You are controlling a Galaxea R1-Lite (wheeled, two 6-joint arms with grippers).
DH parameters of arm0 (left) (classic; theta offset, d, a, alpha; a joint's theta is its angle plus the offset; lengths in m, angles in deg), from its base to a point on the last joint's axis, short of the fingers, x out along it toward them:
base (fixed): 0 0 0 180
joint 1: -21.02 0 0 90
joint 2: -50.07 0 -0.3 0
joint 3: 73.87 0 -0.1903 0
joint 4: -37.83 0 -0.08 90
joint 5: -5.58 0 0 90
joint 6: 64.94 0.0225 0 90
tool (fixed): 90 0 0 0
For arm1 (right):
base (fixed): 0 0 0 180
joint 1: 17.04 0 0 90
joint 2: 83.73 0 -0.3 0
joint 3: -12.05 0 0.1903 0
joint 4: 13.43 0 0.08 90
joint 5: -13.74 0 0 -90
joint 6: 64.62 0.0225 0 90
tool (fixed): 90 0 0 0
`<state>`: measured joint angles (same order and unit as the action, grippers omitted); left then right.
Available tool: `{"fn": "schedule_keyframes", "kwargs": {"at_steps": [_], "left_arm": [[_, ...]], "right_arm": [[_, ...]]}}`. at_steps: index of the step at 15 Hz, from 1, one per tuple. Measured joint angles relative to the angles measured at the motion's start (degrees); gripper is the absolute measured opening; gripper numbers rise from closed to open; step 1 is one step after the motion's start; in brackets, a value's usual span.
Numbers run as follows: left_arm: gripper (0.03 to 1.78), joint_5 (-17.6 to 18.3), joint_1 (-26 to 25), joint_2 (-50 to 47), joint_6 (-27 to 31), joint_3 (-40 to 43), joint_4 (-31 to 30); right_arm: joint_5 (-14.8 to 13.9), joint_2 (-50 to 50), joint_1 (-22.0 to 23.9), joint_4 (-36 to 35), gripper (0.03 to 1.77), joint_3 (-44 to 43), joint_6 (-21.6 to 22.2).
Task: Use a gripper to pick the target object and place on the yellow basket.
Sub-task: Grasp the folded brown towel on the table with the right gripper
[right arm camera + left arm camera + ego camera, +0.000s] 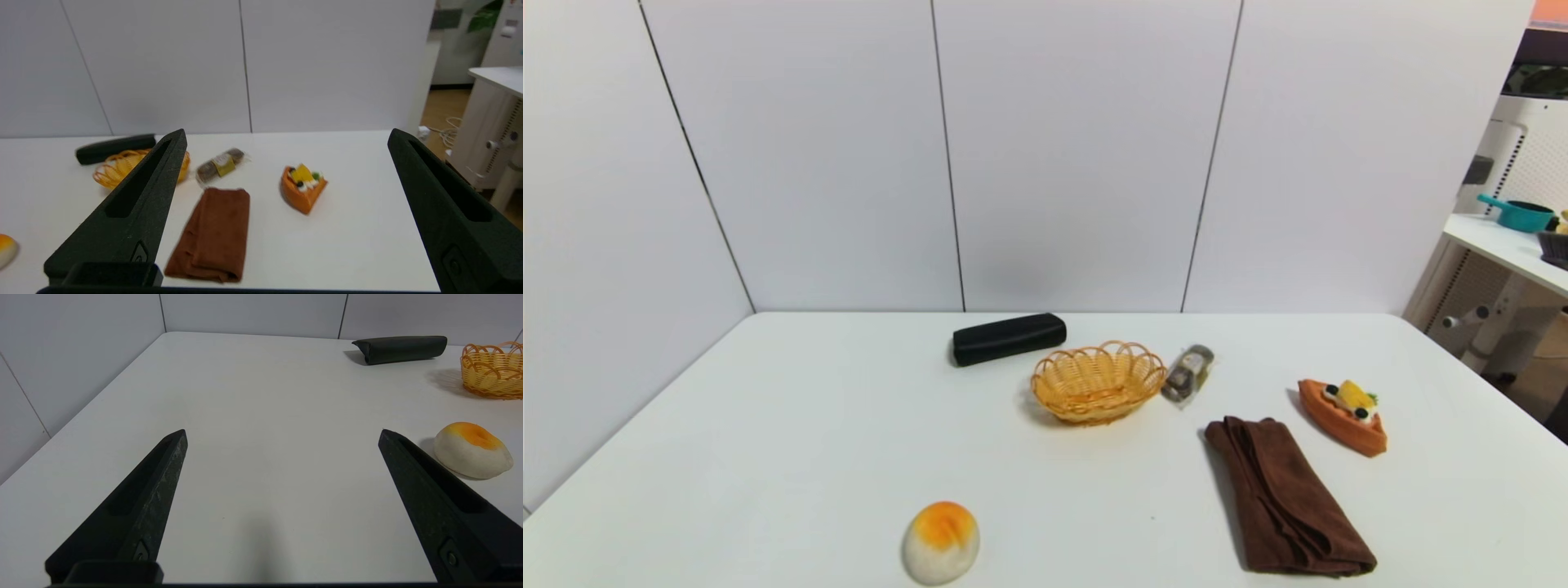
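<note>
While the brown towel (1286, 496) lies flat right of the yellow basket (1098, 380), untouched, I'd drop my right gripper (286, 134), jaws wide, across its middle and pinch deep; left gripper (282, 433) idles wide.

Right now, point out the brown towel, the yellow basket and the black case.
brown towel (1286, 494), head view, middle of the folded cloth
yellow basket (1094, 363), head view, far scalloped rim
black case (1009, 337), head view, top face
</note>
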<state>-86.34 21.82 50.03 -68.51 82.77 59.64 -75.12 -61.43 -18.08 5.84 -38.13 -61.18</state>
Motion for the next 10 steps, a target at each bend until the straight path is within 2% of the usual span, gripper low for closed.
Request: {"fn": "schedule_keyframes", "kwargs": {"at_steps": [3, 7, 10], "left_arm": [[1.69, 0.00, 0.00, 0.00, 0.00, 0.00, 0.02], [1.69, -0.02, 0.00, 0.00, 0.02, 0.00, 0.02], [1.69, -0.02, 0.00, 0.00, 0.02, 0.00, 0.00]], "right_arm": [[1.05, 10.91, -2.97, -0.67, 1.70, -10.76, -0.16], [1.50, 24.78, -13.46, -2.13, 1.70, -23.10, -0.22], [3.12, 34.18, -19.32, -3.01, 1.70, -31.04, 0.11]]}}
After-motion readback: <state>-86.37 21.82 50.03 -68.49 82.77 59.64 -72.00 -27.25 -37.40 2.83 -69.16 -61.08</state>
